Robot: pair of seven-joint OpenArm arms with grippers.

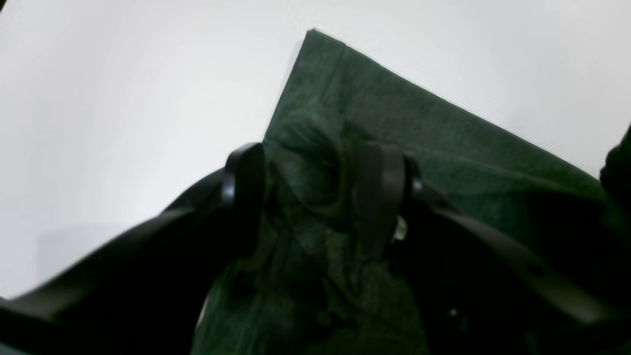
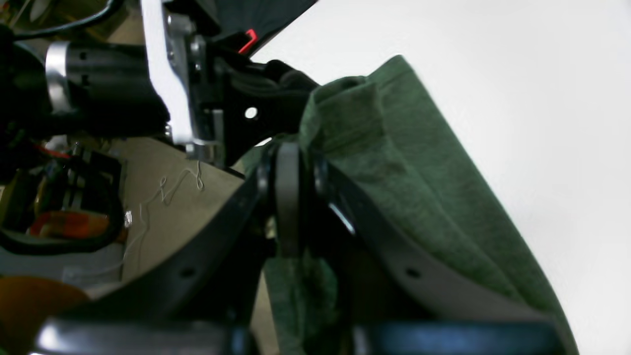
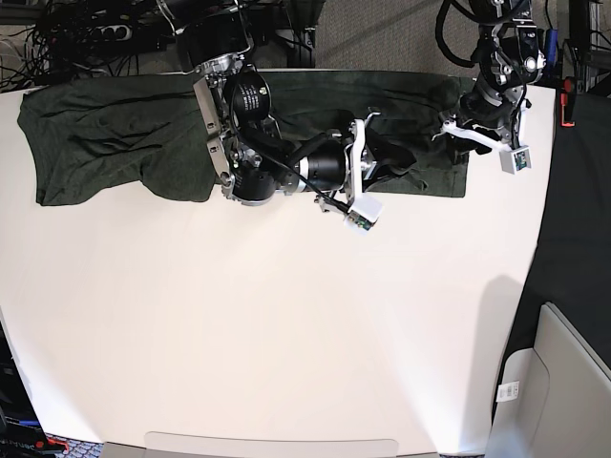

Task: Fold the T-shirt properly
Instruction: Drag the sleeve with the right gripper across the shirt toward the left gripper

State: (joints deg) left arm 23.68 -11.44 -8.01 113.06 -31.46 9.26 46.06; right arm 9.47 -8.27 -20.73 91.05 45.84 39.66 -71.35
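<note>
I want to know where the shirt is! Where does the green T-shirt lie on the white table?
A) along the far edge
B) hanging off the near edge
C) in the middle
A: the T-shirt stretches along the table's far edge, near the robot's arms.

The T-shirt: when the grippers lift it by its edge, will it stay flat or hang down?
The T-shirt will probably sag and drape: it already bunches in folds between the left gripper's fingers. It looks thin and likely light, lying wrinkled on the table. The knit cloth pinched by the shut right gripper seems unlikely to slip.
</note>
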